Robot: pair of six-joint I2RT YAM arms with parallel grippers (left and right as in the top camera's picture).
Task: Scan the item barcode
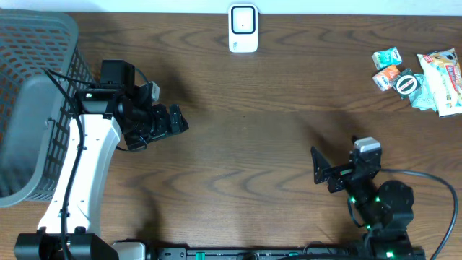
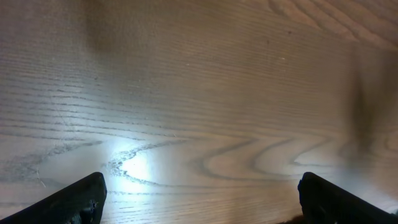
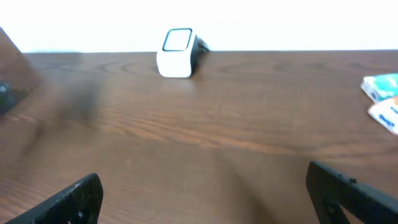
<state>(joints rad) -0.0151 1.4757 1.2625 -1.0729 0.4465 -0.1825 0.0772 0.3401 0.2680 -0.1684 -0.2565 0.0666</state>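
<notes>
Overhead shows the white barcode scanner [image 1: 243, 28] standing at twelve o'clock, facing the arms so an item can be presented, while the snack packets [image 1: 420, 78] wait at two o'clock, nearer the wide-open, empty right gripper [image 1: 318, 167]; the left gripper [image 1: 175, 120] is likewise spread and empty.

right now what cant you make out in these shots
- Snack packets, overhead: too small to find a barcode; the right edge cuts the outermost one.
- Grey basket, overhead: cut by the left edge, and the left arm covers part of it.
- Scanner, right wrist: blurred, window detail unreadable.
- Packets, right wrist: cropped at the right edge.
</notes>
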